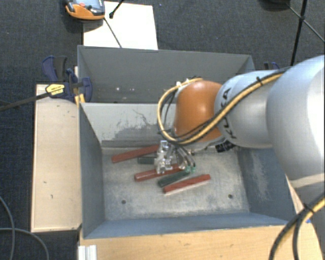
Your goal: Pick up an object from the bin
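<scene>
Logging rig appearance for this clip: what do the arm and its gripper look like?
The arm is thick, rounded and silver-grey, with dark KUKA lettering near the wrist. A glossy orange dome cover caps the wrist, and yellow and black cables loop around it. The gripper is small, metallic and silvery.

Beyond the bin's (152, 71) far left corner, an orange-and-black device (84, 8) lies on dark carpet (30, 30) just beside a white sheet (132, 25); a black cable (23, 101) crosses the left.

The arm (284, 117) reaches in from the right, orange-covered wrist (195, 109) bent low, jaws pointing downward.
</scene>
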`<state>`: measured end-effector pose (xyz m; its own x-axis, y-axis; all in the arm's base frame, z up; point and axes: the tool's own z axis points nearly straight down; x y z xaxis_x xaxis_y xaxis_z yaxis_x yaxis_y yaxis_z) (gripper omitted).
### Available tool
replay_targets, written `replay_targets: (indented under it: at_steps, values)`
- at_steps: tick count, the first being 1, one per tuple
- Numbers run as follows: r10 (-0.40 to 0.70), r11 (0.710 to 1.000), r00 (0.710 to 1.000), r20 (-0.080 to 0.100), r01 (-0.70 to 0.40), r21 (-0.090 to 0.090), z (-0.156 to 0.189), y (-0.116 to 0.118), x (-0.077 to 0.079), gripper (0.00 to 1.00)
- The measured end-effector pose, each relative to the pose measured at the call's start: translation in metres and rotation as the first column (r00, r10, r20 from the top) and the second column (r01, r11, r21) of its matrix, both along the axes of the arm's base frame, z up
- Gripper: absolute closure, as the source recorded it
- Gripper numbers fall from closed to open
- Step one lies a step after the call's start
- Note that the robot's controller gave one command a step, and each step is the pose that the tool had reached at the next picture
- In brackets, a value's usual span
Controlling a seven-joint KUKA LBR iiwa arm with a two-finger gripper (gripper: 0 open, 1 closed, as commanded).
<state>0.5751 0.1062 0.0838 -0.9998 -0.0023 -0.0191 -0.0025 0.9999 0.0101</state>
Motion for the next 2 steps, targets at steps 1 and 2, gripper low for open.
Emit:
replay_targets:
  at_steps: [1, 2]
  values:
    - [0.002, 1.000, 1.000, -0.024, -0.002, -0.003, -0.0070, -0.0001, -0.0078, 0.00]
    - [-0.001, 1.000, 1.000, -0.017, 0.001, -0.004, -0.0068, -0.0012, -0.0057, 0.00]
